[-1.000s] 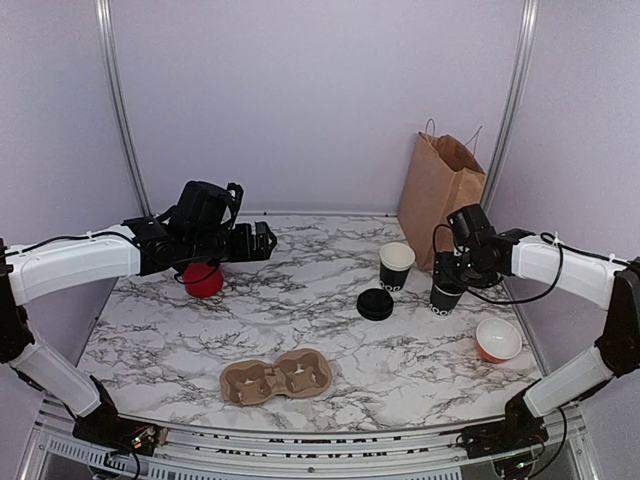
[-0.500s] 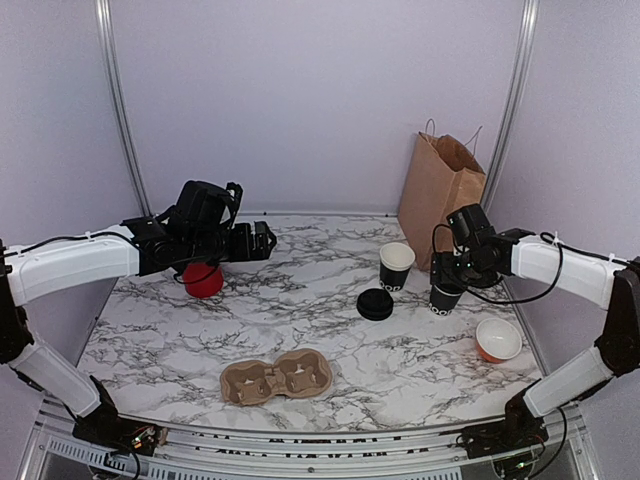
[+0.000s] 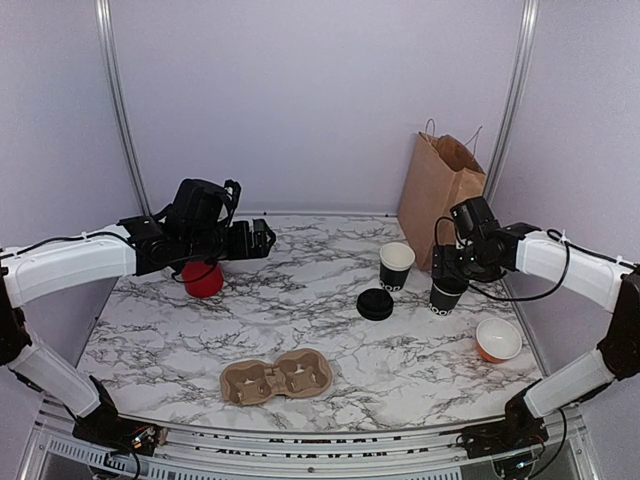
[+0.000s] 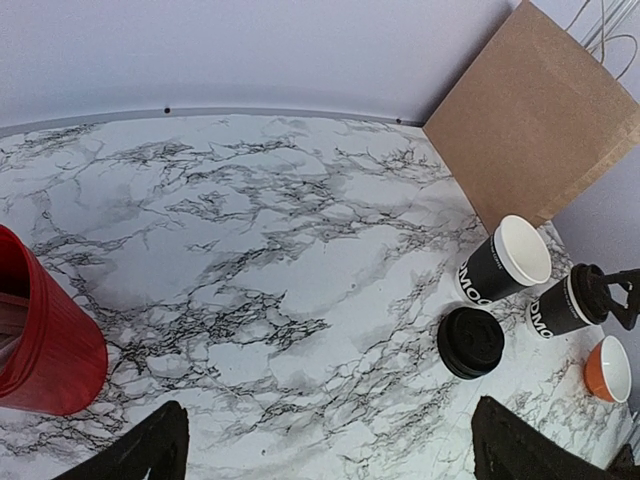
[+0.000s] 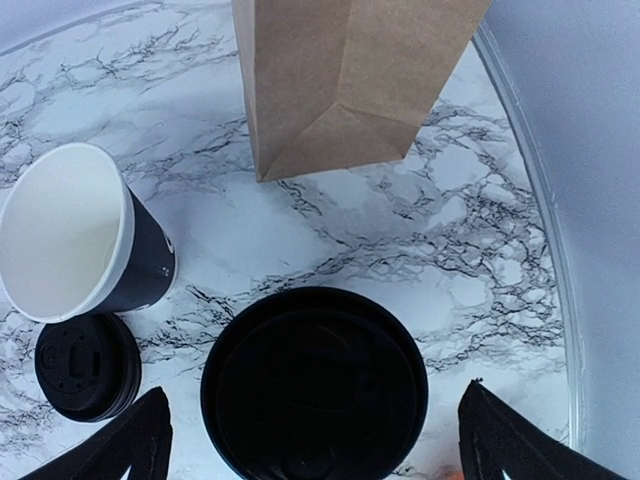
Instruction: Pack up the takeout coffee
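Right gripper (image 3: 447, 266), jaws spread, hangs over the lidded coffee (image 5: 315, 390); left gripper (image 4: 330, 450), jaws spread, hovers far left.

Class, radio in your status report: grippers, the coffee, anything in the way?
Left gripper open, holding nothing. Right gripper open over the lidded coffee cup, no grip. Unlidded cup and loose lid close beside it.

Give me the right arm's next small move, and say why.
Probably lift the right pincer straight up off the lidded cup: its fingers stand open either side of the lid, which looks seated, while the other cup stands open, its loose lid lying beside it.
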### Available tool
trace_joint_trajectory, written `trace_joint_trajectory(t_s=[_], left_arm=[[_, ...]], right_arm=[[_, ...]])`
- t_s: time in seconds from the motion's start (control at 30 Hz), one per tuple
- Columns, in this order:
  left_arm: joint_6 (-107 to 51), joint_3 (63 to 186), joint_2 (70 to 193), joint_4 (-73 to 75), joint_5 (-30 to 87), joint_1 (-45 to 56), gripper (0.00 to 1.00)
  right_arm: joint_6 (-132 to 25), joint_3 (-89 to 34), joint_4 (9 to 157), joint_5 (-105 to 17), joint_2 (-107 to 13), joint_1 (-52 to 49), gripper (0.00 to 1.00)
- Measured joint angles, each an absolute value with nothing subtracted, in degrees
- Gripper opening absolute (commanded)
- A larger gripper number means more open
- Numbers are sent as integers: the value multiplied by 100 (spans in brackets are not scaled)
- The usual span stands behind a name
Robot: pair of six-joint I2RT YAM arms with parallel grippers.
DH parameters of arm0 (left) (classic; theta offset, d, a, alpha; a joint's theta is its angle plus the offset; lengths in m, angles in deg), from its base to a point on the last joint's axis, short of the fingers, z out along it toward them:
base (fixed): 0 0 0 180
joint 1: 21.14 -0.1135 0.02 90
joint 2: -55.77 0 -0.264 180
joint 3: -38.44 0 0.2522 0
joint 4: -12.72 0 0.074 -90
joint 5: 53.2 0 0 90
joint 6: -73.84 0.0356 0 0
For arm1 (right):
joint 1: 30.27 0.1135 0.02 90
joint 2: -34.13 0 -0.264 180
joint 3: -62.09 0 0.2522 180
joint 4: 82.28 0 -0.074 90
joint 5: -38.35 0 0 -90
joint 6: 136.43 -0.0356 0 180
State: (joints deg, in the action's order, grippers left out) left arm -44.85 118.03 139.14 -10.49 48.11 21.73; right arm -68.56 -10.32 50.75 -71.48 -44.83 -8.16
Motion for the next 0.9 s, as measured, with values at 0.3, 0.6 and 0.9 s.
trace_joint_trajectory(t_s=[0.3,0.6,0.9], left_arm=[[-4487,11805,13735,-1049,4769,2173,99],[-4542,11886,13671,-1049,4771,2173,99],[-4616,11886,13608,-1049,4771,2173,99]], right_arm=[[-6688,-1273,5055,-7124,-4135,-759,97],[-6506,-1911,5130,-6945,-4096,-584,96],[-5975,-3633,5068,-6657,-4905,-661,95]])
